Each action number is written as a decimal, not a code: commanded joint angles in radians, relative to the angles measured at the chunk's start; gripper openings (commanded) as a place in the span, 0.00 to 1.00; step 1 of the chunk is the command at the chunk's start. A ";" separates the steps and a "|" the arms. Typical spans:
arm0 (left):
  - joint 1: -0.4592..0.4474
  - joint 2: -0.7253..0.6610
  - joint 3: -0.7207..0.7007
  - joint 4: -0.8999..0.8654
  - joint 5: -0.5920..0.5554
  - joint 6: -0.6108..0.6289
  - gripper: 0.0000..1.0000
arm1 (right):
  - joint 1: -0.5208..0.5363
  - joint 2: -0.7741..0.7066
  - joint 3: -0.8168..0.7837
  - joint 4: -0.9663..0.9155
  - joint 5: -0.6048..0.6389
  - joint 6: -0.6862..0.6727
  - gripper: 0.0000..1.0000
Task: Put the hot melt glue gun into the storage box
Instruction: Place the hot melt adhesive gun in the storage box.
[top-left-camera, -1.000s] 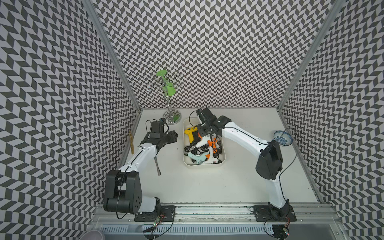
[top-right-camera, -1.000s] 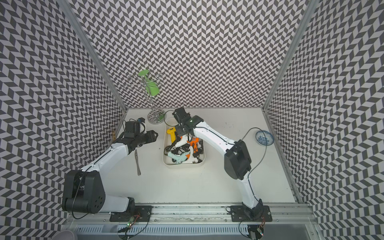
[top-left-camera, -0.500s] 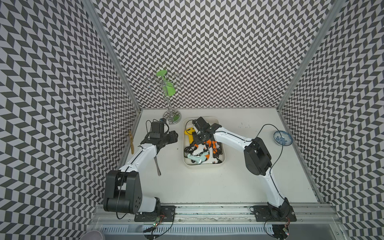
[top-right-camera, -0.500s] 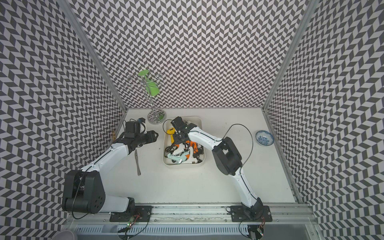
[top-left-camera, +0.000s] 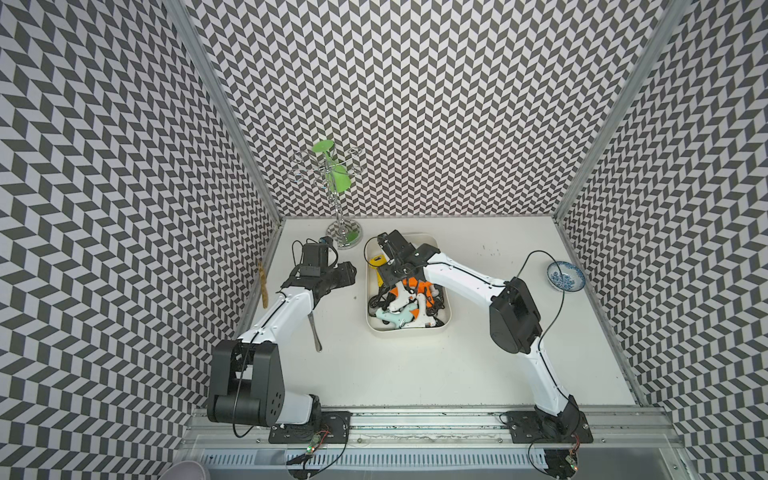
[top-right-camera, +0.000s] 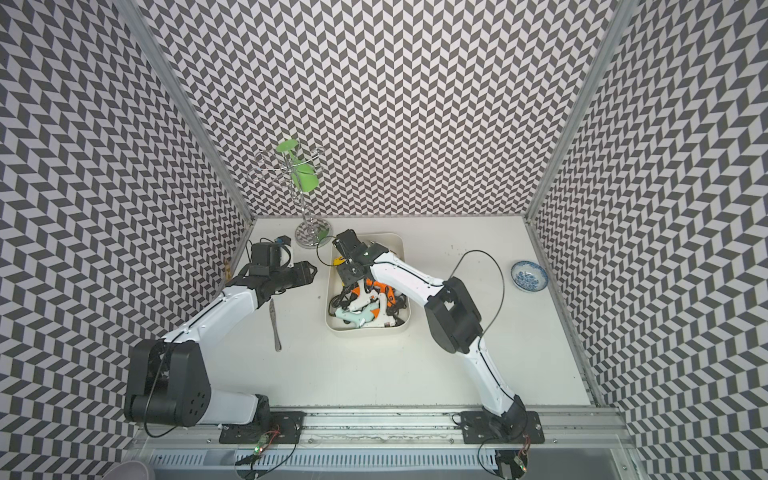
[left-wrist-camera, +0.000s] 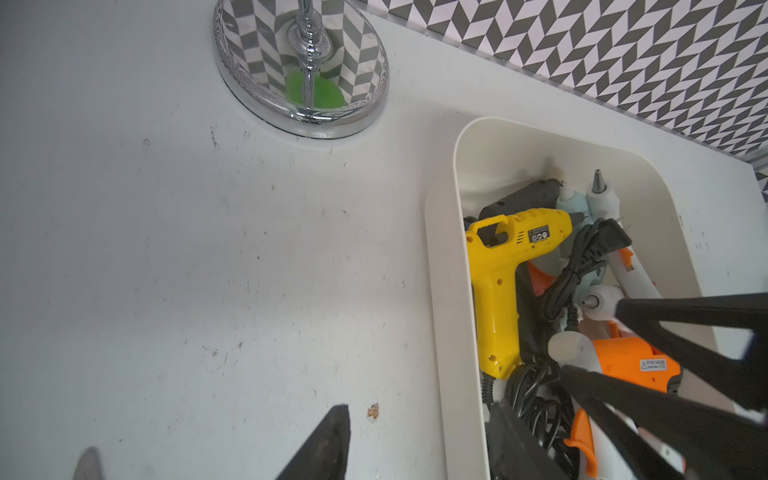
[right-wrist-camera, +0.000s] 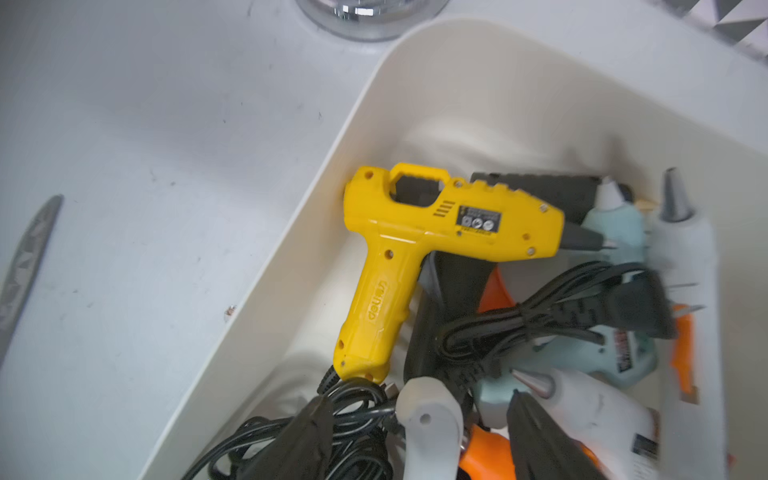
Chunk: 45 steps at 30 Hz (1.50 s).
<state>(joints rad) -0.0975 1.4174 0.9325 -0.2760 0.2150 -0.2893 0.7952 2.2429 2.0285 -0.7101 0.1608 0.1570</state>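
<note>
A yellow hot melt glue gun (top-left-camera: 377, 262) (top-right-camera: 338, 261) (right-wrist-camera: 415, 232) (left-wrist-camera: 496, 291) lies on its side in the far left corner of the cream storage box (top-left-camera: 407, 330) (top-right-camera: 365, 331). It rests against the wall on top of several other glue guns and black cords. My right gripper (right-wrist-camera: 417, 401) (top-left-camera: 392, 278) hangs open over the pile, just past the yellow gun's handle end, with a white gun's handle between its fingers but not clamped. My left gripper (left-wrist-camera: 417, 409) (top-left-camera: 347, 272) is open and holds nothing. It hangs over the table to the left of the box.
A chrome stand (top-left-camera: 343, 232) carrying a green cup (top-left-camera: 332, 178) rises just behind the box's left corner. A table knife (top-left-camera: 314, 332) lies under my left arm. A blue-patterned bowl (top-left-camera: 565, 276) sits at the far right. A wooden stick (top-left-camera: 262, 282) rests along the left wall.
The right gripper's jaws have widened over the box, and that arm's elbow has swung left. The yellow gun stays in the box's far left corner. The left arm has not moved.
</note>
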 joint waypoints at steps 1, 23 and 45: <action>-0.003 0.007 -0.007 0.024 0.009 -0.006 0.58 | -0.037 -0.087 -0.004 0.042 0.036 0.003 0.66; -0.016 -0.001 -0.021 0.051 0.023 0.004 0.58 | -0.022 -0.119 -0.282 0.232 -0.037 0.101 0.15; -0.137 0.095 -0.020 0.140 0.063 0.065 0.58 | -0.155 -0.326 -0.566 0.331 -0.183 0.177 0.40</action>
<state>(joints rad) -0.2291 1.4815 0.8948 -0.1436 0.2642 -0.2447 0.6022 1.9652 1.5364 -0.4030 0.0635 0.2829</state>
